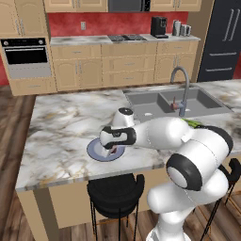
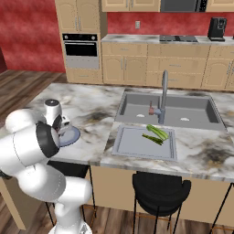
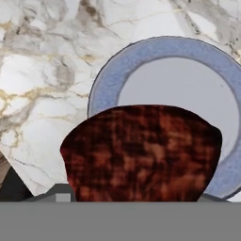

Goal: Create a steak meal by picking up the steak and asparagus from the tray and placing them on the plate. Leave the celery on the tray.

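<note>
The steak [image 3: 141,150], dark red and mottled, fills the lower middle of the hand view and hides my fingertips. My gripper [image 1: 112,149] is shut on the steak [image 1: 113,151] just above the round blue-grey plate [image 1: 94,153], over its near edge. The plate [image 3: 113,80] lies bare on the marble counter. The grey tray [image 2: 132,147] sits in front of the sink. On it lie the thin dark asparagus [image 2: 152,139] and the paler, thicker celery [image 2: 158,132].
A grey double sink [image 1: 160,101] with a tall faucet [image 1: 183,89] lies behind the tray. Black stools [image 1: 115,193] stand below the counter's front edge. My white arm stretches across the counter from the tray side to the plate.
</note>
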